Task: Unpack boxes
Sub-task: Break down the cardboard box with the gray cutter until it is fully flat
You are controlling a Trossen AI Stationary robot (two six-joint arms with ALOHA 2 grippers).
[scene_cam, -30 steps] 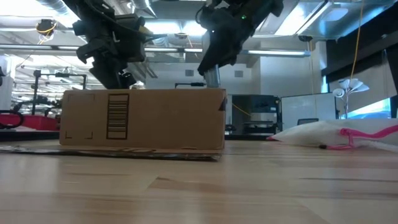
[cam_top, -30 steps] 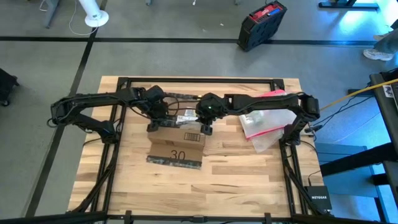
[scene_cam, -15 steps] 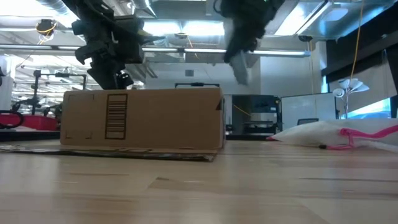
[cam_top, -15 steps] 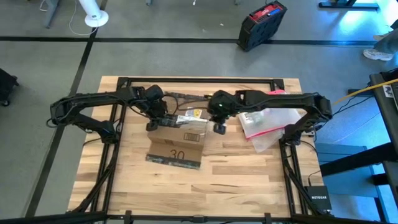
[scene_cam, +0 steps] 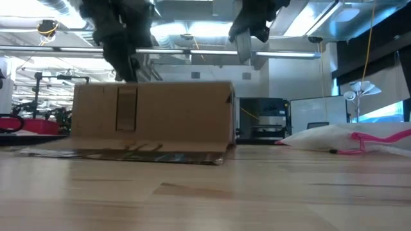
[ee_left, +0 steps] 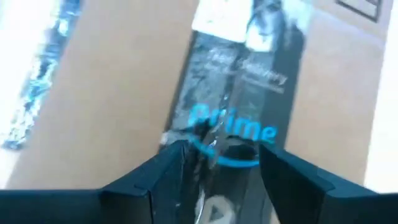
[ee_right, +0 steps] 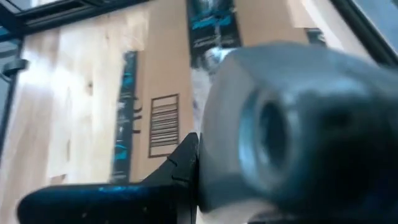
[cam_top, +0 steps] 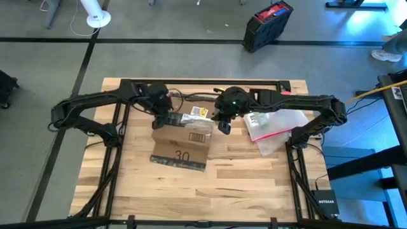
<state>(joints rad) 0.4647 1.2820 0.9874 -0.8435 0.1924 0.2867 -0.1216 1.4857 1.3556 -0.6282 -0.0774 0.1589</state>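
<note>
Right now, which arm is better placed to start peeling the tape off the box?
Left, probably. The left gripper sits open right over the box's black tape strip; the right gripper hangs off its edge.

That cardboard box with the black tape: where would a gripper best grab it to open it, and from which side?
Probably the black tape strip along the top seam of the cardboard box, approached from above. The box is raised a little off the table, and its taped top faces up; the left gripper already straddles the tape there. The right gripper hangs beside the box.
</note>
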